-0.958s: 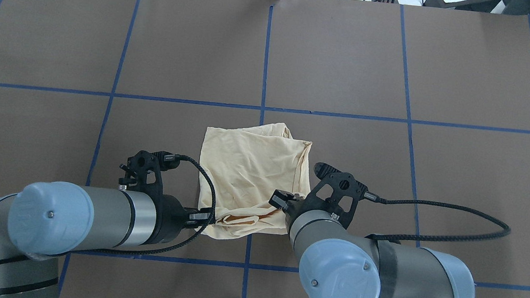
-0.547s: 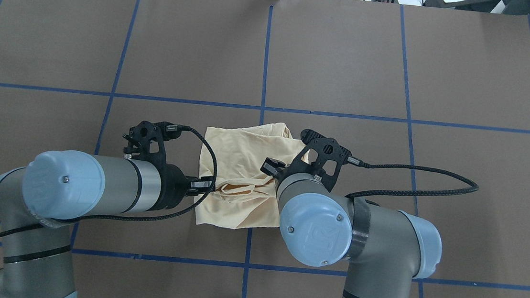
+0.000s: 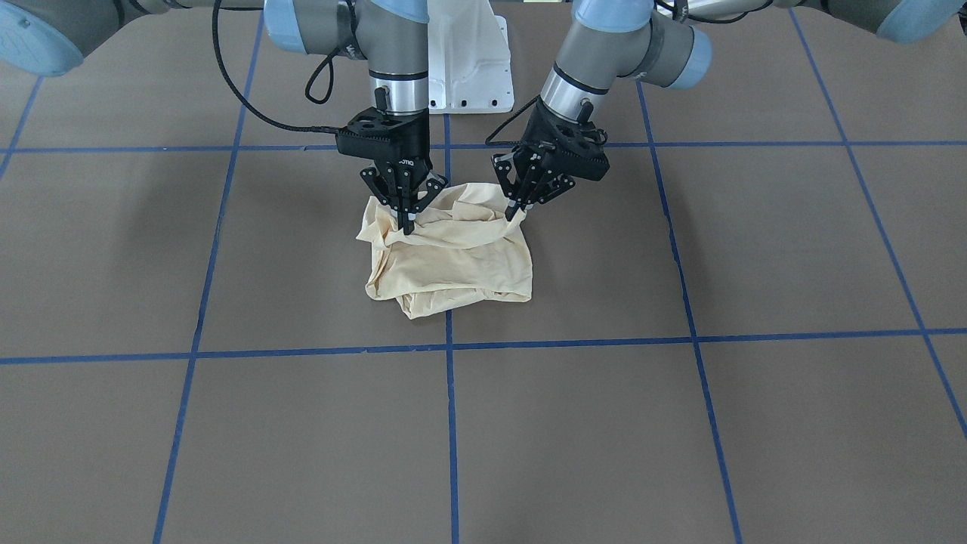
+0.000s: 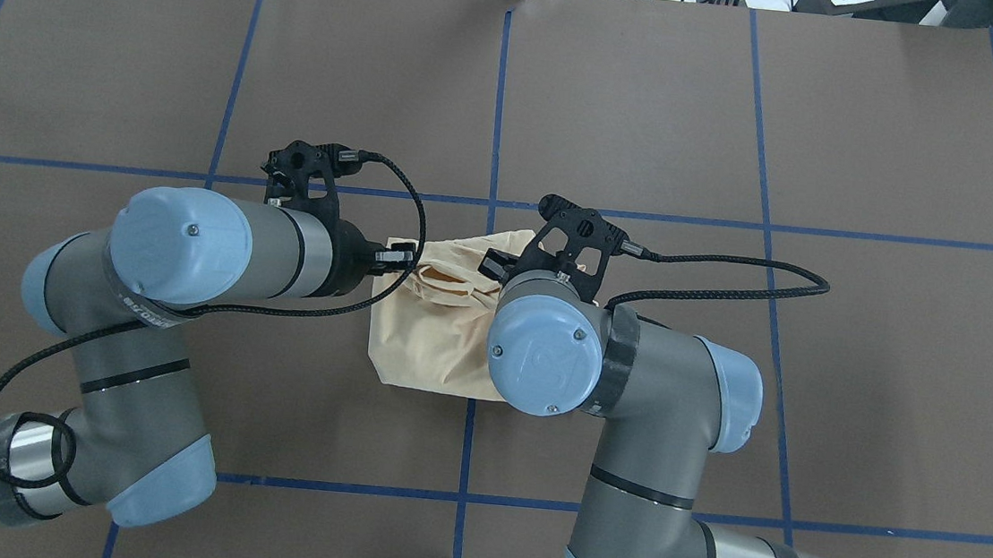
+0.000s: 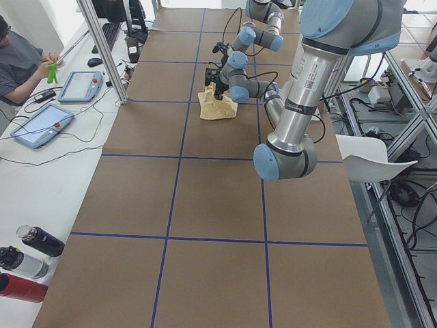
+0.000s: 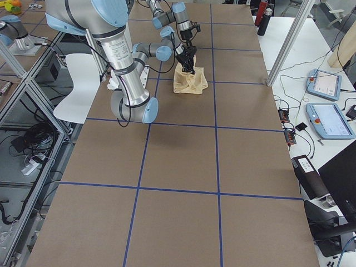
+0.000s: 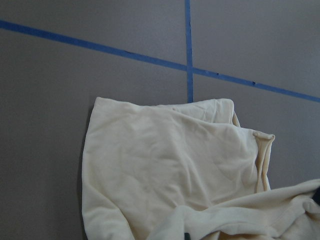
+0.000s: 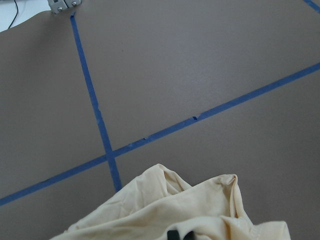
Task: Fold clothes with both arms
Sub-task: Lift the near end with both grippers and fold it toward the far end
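Observation:
The clothes are one pale cream-yellow shirt (image 3: 453,261), bunched in a small heap on the brown table near the centre blue line, and also seen from above (image 4: 428,345). My left gripper (image 3: 518,210) is shut on the shirt's raised edge on the front view's right side. On the other side, my right gripper (image 3: 408,221) pinches the same edge. Both hold that edge lifted above the lower layer, which lies flat on the table. In the overhead view the left gripper (image 4: 395,259) shows at the cloth, and the right wrist hides the right fingertips. No print is visible.
The brown table (image 4: 742,139) carries a grid of blue tape lines. The white pedestal base (image 3: 468,68) stands at the robot's side. In the left side view a person (image 5: 20,65) sits at a side bench with tablets (image 5: 41,126) and bottles (image 5: 27,263).
Both grippers have travelled away from the robot, carrying the shirt's near edge up and over the rest of it. The visible heap is now shorter.

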### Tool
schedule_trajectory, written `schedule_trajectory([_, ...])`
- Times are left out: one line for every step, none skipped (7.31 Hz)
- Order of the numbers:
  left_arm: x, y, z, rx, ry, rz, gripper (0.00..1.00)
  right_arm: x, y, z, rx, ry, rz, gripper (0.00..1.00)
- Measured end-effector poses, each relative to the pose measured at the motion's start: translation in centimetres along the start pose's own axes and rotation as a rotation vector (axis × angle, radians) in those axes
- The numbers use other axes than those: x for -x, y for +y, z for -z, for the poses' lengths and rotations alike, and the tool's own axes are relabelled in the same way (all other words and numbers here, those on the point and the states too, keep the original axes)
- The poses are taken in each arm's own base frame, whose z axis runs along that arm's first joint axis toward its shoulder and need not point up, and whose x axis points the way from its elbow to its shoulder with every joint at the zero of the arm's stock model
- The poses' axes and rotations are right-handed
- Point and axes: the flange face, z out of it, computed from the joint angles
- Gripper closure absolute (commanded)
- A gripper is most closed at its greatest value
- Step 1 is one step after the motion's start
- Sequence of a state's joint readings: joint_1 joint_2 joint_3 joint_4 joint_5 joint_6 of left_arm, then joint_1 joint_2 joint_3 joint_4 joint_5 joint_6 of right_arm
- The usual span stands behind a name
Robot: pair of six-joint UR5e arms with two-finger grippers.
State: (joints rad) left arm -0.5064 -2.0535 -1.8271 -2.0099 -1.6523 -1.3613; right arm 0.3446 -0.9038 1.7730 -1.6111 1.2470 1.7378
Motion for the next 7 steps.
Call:
schedule_trajectory([0.2, -1.2, -1.2, -0.013, -0.021, -0.006, 1.0, 0.4, -0.5, -1.1, -0.004, 0.005, 0.003, 1.0])
schedule_trajectory([0.5, -2.2, -2.7, -0.02, -0.047, -0.015, 1.0, 0.7, -1.1, -2.2, -0.003, 0.008, 0.006, 1.0])
schedule_trajectory([0.9, -2.7, -3.8, -0.022, -0.069, -0.025, 1.0, 1.3, -1.7, -3.2, 0.0, 0.011, 0.006, 1.0])
schedule_trajectory([1.4, -2.9, -4.8, -0.022, -0.083, -0.029, 1.0, 2.0, -2.1, -4.0, 0.005, 0.006, 0.006, 0.96])
schedule_trajectory([1.8, -3.0, -5.5, -0.022, -0.083, -0.032, 0.01, 2.5, -2.5, -4.6, 0.009, -0.006, 0.006, 0.03])
schedule_trajectory([2.0, -3.0, -6.1, -0.024, -0.074, -0.035, 0.0, 2.7, -2.9, -5.0, 0.017, -0.013, 0.006, 0.0])
schedule_trajectory([2.2, -3.1, -6.5, -0.027, -0.064, -0.04, 0.0, 2.9, -3.9, -5.2, 0.035, -0.017, 0.013, 0.0])
